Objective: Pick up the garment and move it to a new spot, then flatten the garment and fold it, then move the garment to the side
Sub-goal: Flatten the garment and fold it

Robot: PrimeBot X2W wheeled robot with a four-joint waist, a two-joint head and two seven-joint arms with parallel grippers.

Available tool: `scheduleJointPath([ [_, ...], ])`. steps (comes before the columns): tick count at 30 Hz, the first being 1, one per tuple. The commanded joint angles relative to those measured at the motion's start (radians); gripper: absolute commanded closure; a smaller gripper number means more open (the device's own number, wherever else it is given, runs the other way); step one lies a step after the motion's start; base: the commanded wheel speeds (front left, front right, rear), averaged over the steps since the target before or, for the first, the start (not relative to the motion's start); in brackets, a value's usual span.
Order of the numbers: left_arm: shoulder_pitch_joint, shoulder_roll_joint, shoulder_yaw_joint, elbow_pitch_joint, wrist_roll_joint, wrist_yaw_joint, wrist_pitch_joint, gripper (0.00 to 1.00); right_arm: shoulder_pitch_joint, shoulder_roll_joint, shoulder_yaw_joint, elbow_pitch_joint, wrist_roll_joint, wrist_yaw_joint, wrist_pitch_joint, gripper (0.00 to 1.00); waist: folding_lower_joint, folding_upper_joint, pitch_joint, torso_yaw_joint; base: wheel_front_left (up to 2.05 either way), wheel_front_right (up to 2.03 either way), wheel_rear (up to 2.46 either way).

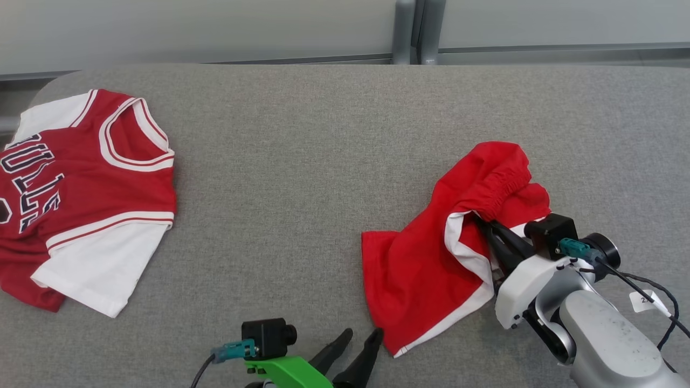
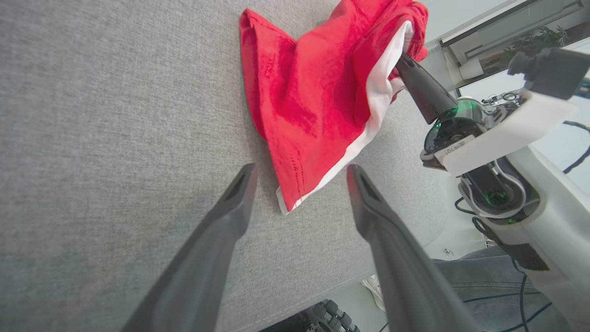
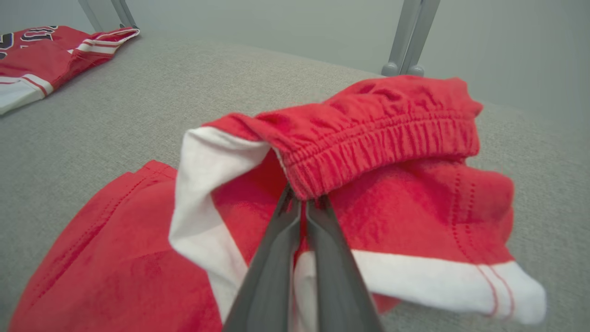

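The red shorts [image 1: 426,258] lie crumpled on the grey counter [image 1: 302,161] at the right centre of the head view. Their long axis runs on a slant from the gathered waistband [image 1: 504,180] at the upper right down to a white-trimmed hem corner at the lower middle. The right gripper [image 1: 481,220] comes in from the lower right. Its jaws are pressed together on the cloth just under the elastic waistband [image 3: 382,133]; the right wrist view shows the two dark fingers meeting there with red fabric pinched between them. The left gripper [image 1: 362,334] sits at the bottom centre with its jaws spread wide and nothing in them, and in its own wrist view the hem corner points down into the gap between them, near but not touching. So the right arm has the waistband end and the left is the nearer one to the hem end. A lift from the waistband alone would likely let the shorts hang along that slanted axis, and taking the corner too would keep them stretched for laying flat. A red and white jersey [image 1: 81,178] lies well apart at the left edge.
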Motion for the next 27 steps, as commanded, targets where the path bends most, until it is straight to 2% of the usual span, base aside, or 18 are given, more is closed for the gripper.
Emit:
scheduleJointPath([
  [1, -0.021, -0.002, -0.009, 0.006, -0.018, -0.004, 0.001, 0.00, -0.009, -0.009, 0.004, 0.003, 0.007, 0.000, -0.011, 1.00, 0.0000, 0.0120, -0.002, -0.003, 0.00, 0.00, 0.00],
  [7, -0.073, -0.002, -0.060, 0.056, -0.116, -0.007, -0.014, 0.00, -0.024, -0.029, 0.017, -0.009, 0.025, 0.000, -0.003, 1.00, 0.0000, 0.0120, 0.008, -0.017, 0.00, 0.00, 0.00],
  [13, -0.132, -0.001, -0.110, 0.146, -0.153, -0.014, -0.025, 0.00, -0.039, -0.056, 0.019, -0.031, 0.043, 0.000, 0.017, 1.00, 0.0000, 0.0120, 0.020, -0.031, 0.00, 0.00, 0.00],
  [17, -0.167, 0.007, -0.126, 0.227, -0.084, 0.009, -0.060, 0.00, -0.041, -0.067, 0.010, -0.048, 0.044, 0.000, 0.020, 1.00, 0.0000, 0.0120, 0.023, -0.037, 0.00, 0.00, 0.00],
  [27, -0.177, 0.002, -0.164, 0.329, -0.101, 0.007, -0.087, 0.00, -0.018, -0.086, -0.011, -0.106, 0.048, 0.000, 0.049, 1.00, 0.0000, 0.0120, 0.044, -0.040, 0.00, 0.00, 0.00],
])
